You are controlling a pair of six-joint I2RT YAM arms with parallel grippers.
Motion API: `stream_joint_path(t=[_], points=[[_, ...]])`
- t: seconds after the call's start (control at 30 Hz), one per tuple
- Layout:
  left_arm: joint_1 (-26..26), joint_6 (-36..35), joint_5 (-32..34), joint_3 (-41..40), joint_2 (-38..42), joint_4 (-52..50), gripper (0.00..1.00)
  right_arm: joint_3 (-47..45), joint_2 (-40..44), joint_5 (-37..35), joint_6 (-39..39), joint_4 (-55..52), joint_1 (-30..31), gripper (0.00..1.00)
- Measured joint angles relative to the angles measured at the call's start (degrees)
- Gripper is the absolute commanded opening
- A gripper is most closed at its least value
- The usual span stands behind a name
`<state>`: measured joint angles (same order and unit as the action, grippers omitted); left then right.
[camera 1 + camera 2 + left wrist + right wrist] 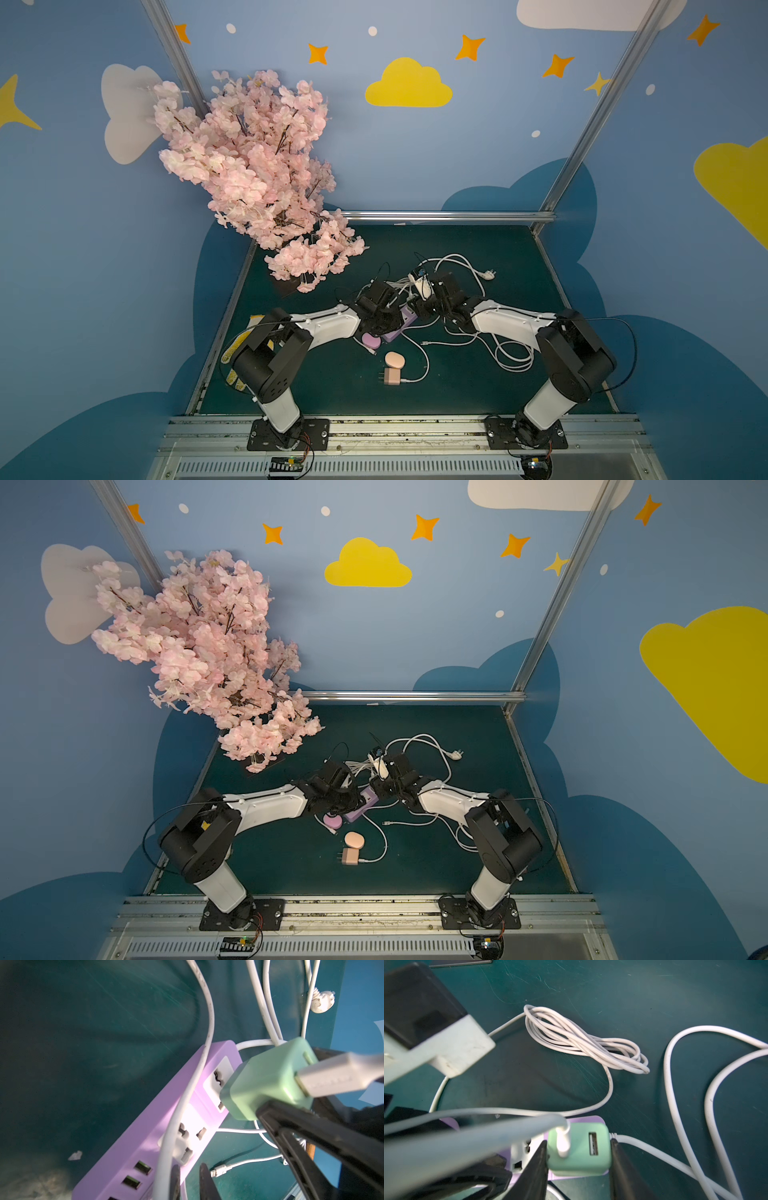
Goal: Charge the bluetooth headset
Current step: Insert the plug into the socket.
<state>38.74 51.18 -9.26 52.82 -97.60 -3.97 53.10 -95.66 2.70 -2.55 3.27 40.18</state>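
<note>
Green and clamped in the right hand [578,1142], the charger [581,1157] tilts against the power strip [128,1147]'s end socket. The left hand [189,1167] is narrowed, its grip unclear.

Charger [264,1084] on power strip [135,1136].

power strip [406,322]: was mostly hidden under left arm [328,322] in both top views
green charger [579,1149]: prongs were hidden, socket seating unclear
round lilac item [371,340]: was half covered, too small to identify
</note>
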Motion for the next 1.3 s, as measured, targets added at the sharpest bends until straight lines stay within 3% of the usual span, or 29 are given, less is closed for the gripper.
stream_joint_path(t=[0.3,0.67,0.93,1.3], points=[[-0.02,-1.05,-0.09,0.35,-0.04,-0.70,0.20,-6.47,2.93,-0.46,0.85,5.35,0.28,0.00],[-0.20,-1.46,-0.20,0.35,-0.02,-0.74,0.19,-1.79,-1.42,-2.86,0.83,2.80,1.55,0.00],[-0.39,-1.90,-0.90,1.18,-0.59,-1.62,0.19,-5.90,-0.61,-3.61,-0.46,8.02,1.84,0.00],[-1.05,-2.36,-2.25,1.64,-1.01,-2.21,0.16,-10.47,0.55,-11.13,-4.13,14.71,5.09,0.00]])
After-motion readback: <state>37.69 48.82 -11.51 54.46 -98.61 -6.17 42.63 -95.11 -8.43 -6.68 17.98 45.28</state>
